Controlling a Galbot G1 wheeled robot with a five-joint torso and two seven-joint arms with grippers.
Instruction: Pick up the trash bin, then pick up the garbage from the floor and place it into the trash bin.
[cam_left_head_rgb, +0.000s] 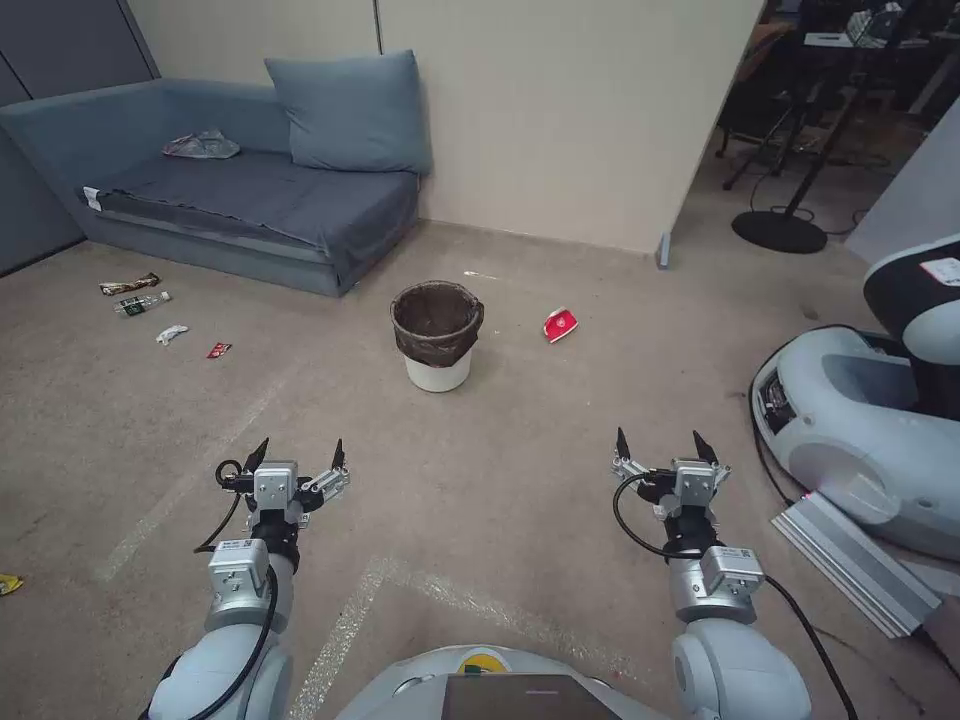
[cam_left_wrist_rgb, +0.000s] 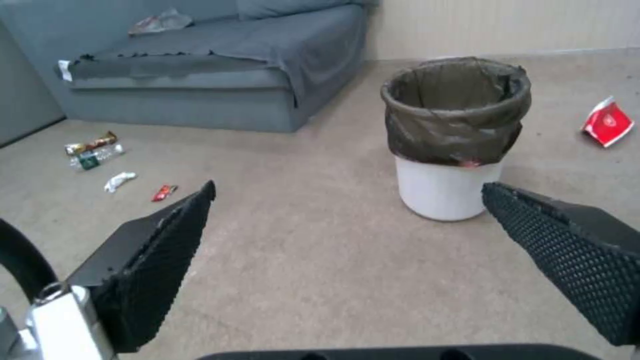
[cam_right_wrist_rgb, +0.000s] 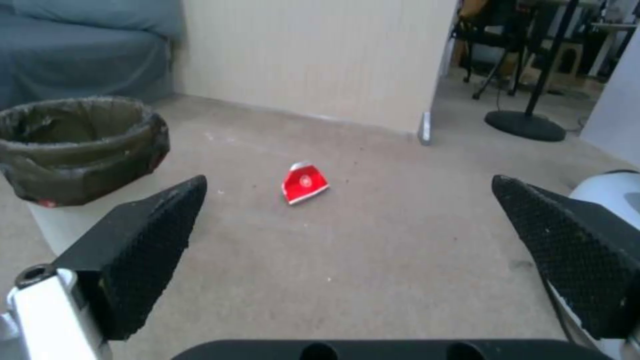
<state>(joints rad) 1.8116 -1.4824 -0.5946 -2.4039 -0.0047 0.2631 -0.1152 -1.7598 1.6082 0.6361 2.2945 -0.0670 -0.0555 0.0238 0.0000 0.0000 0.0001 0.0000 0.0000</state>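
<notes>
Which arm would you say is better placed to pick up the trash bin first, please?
Probably the left. The trash bin stands upright ahead, somewhat nearer the open left end effector than the open right end effector. The left wrist view frames it almost between its fingers; the right faces the red carton.

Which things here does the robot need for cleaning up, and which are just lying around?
For the job:
- trash bin
- red carton
- bottle
- brown wrapper
- white tissue
- small red wrapper
- yellow wrapper
- left gripper and right gripper, jaws open

Just lying about:
- sofa
- cushion
- grey bag
- metal rail
</notes>
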